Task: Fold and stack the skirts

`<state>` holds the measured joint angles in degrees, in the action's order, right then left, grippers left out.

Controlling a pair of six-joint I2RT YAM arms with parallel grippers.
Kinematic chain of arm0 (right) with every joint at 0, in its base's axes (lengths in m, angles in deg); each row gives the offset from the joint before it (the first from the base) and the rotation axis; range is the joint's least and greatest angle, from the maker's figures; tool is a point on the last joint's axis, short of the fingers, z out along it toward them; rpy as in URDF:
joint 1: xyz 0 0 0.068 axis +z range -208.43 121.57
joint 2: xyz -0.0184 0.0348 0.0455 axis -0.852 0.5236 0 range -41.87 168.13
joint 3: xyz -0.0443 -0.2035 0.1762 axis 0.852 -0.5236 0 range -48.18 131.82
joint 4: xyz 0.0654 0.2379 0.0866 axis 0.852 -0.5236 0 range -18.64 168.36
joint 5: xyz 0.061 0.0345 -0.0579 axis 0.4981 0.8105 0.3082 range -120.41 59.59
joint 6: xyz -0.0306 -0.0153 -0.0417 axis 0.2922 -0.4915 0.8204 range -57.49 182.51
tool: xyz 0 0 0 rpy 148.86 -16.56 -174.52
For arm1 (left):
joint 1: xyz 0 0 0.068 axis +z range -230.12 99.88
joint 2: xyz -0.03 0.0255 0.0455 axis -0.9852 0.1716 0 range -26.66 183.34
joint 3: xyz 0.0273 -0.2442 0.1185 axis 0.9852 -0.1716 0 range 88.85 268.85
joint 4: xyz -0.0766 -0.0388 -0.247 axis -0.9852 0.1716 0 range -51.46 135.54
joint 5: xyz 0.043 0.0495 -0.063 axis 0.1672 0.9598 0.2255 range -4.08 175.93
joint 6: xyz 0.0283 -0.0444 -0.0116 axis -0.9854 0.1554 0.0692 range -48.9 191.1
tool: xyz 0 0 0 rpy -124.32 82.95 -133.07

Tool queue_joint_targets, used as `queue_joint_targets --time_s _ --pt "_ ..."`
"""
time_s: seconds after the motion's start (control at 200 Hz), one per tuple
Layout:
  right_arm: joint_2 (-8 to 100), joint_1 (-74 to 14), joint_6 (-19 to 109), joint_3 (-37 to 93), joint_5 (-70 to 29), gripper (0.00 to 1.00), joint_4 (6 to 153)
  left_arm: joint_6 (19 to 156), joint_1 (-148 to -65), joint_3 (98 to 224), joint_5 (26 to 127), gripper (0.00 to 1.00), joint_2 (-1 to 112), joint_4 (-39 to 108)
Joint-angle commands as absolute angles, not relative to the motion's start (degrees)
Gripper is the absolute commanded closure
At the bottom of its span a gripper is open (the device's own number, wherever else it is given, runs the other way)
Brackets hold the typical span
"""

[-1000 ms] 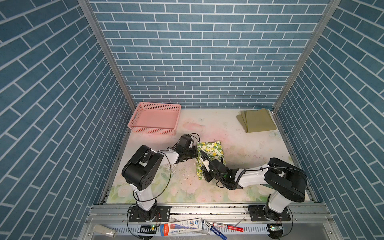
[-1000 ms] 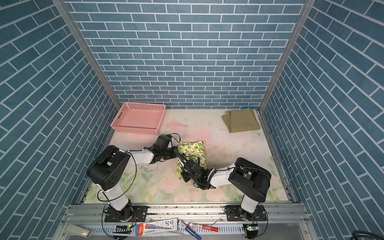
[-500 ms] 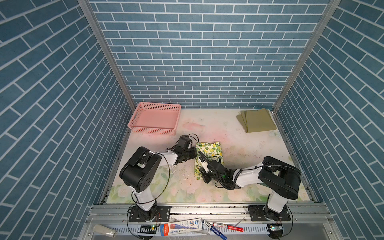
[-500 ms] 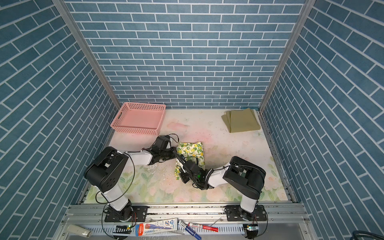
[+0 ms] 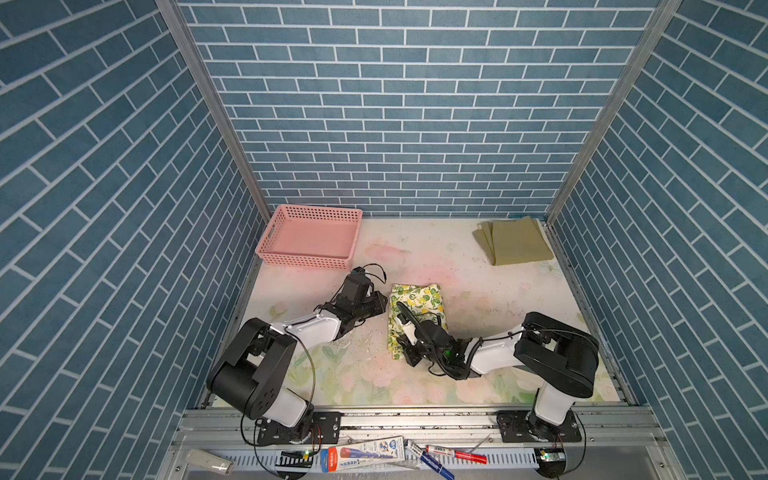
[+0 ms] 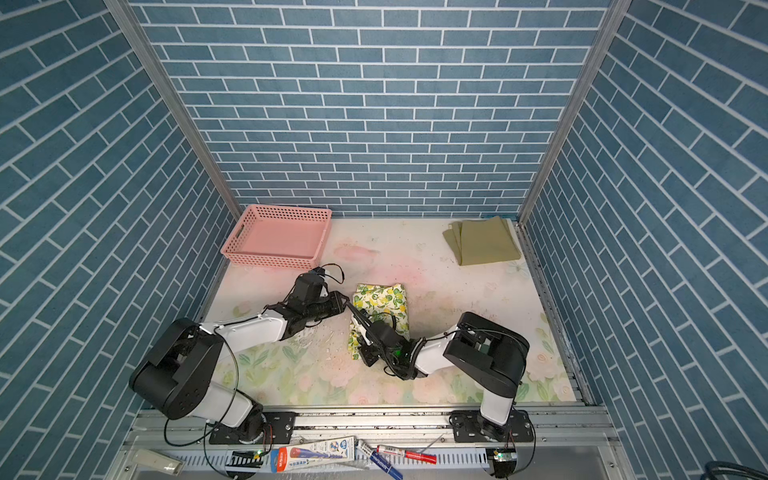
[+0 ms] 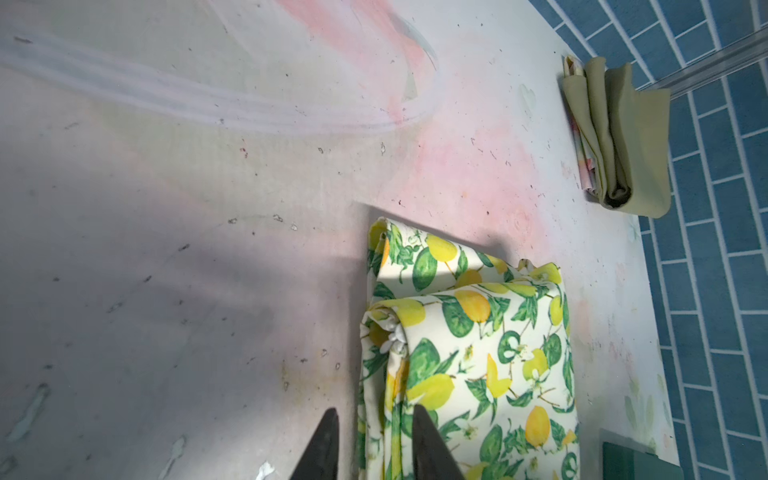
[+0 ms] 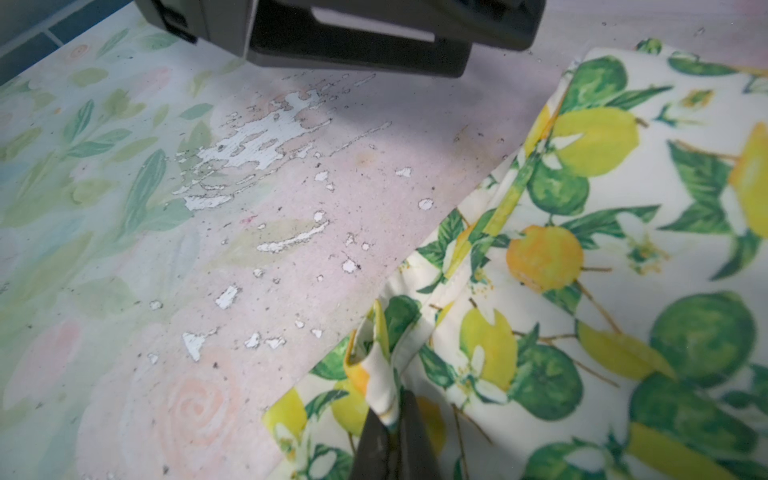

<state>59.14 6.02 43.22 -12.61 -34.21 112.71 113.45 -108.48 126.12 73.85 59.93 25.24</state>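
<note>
My right fingers pinching a fold of the lemon skirt, my left fingers slightly parted at its edge

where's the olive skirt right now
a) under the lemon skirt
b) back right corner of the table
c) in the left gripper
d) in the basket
b: in both top views the olive skirt lies folded in the back right corner of the table, well apart from the basket and the lemon skirt.
</note>
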Motion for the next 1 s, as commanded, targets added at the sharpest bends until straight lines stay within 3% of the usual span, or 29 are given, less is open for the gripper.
queue_joint_targets --time_s 0.0,0.415,0.72,0.855,0.995 --pt "60.61 6.04 41.52 -12.54 -32.91 1.0 111.74 113.65 -108.45 125.37 71.01 0.75 61.29 20.6" --pt "60.59 5.87 41.19 -13.46 -33.46 1.0 113.07 113.27 -112.35 128.2 67.91 0.83 70.5 15.38" --pt "57.63 5.83 41.5 -14.87 -34.15 1.0 112.42 111.59 -112.29 128.65 73.21 0.91 74.46 21.92" --pt "52.48 5.91 41.94 -16.48 -35.11 0.72 110.19 111.51 -112.05 128.6 73.44 0.94 75.72 22.02" --pt "44.76 5.88 41.51 -18.74 -36.71 0.57 105.83 111.49 -111.7 130.16 73.09 0.95 76.74 21.76"
